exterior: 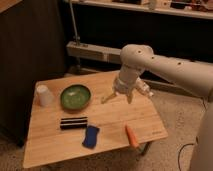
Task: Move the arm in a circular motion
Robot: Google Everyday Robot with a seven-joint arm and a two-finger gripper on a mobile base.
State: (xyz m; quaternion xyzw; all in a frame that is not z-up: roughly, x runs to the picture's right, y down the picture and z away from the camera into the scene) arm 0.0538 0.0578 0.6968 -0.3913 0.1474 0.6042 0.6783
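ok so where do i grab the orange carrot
Probably across its middle, from above: the carrot lies flat, long and thin, near the table's front edge, both long sides free. The gripper hangs above the table further back, beside the green bowl.

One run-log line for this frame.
arm: extended over table | gripper: above it, image-right of bowl | fingers: open, empty | untouched: cup, black bar, blue pad, orange stick

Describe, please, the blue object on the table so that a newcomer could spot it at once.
Start at the wooden table, where the gripper of the arm hangs above the far half. Near the front edge, the blue object lies between the black bar and the orange stick. It is the only blue thing there.
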